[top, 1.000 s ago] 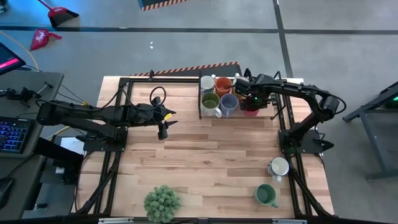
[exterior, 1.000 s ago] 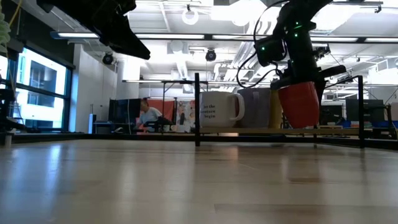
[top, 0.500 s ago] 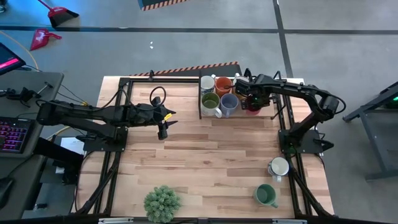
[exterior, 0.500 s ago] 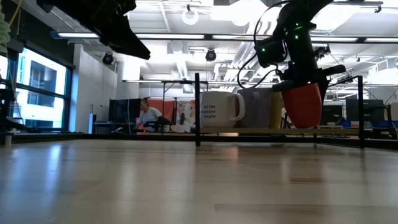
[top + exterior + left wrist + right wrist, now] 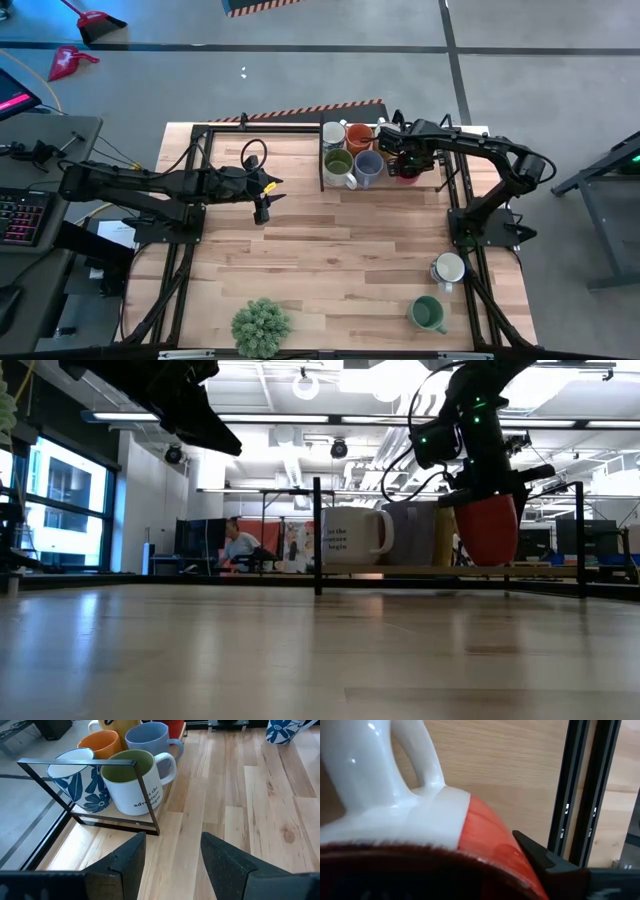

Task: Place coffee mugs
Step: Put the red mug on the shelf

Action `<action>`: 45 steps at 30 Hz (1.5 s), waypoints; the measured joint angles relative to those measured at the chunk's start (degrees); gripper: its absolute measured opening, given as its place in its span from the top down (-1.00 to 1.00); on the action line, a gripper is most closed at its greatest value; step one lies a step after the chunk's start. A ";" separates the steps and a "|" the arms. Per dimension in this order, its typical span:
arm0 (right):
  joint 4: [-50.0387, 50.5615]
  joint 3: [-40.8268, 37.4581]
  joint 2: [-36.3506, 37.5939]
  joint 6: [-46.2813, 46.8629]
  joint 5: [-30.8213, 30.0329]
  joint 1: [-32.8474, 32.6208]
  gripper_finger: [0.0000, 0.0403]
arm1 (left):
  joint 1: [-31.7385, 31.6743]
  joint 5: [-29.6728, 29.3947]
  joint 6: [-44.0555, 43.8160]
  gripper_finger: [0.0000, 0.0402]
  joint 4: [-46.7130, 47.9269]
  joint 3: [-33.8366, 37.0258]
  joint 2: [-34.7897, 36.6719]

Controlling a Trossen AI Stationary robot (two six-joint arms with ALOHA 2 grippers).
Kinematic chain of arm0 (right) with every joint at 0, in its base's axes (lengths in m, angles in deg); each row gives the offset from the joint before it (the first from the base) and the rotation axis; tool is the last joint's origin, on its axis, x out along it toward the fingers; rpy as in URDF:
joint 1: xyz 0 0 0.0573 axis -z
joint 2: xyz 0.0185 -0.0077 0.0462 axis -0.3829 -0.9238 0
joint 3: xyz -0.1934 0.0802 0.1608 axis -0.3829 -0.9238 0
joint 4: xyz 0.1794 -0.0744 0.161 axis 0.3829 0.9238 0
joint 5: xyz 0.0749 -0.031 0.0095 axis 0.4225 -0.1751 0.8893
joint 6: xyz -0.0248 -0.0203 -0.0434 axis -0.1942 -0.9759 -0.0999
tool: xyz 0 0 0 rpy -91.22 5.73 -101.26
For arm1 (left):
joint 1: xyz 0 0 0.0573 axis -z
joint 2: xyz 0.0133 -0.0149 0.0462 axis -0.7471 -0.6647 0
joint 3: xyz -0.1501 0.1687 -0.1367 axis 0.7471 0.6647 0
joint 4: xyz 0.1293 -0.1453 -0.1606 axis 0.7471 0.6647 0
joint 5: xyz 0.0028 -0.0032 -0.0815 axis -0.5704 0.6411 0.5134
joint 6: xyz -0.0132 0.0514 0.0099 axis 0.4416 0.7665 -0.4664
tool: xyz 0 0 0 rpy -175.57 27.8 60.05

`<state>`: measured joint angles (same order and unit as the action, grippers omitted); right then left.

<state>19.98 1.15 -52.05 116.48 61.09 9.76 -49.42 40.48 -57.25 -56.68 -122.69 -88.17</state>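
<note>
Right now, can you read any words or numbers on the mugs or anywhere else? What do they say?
White mug, low view: dark print in three lines, too blurred to read for sure.
The same mug, green inside, left wrist view: dark print down its side, too tilted and small to read.
Flowered mugs: blue flowers only, no words.
Red mug in the right gripper: no words show.
No numbers or signs can be read elsewhere.

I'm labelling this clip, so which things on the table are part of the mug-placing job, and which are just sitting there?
Part of the job:
- red mug held by the right gripper
- grouped mugs inside the black frame
- white mug and green mug, near the table's right edge

Just sitting there:
- potted plant
- left gripper, open, waiting over mid-table
</note>
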 joint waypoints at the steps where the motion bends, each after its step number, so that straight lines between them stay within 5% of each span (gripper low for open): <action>1: -0.02 0.00 0.00 -0.47 0.02 0.00 0.61 | 0.00 -0.02 0.00 0.10 0.00 0.00 0.00; 45: 1.25 0.15 0.17 -12.09 3.94 4.52 0.61 | -0.02 -0.59 -1.01 0.10 -0.17 -0.02 0.00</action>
<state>21.23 1.30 -51.88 104.39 65.03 14.28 -49.44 39.89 -58.26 -56.85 -122.71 -88.17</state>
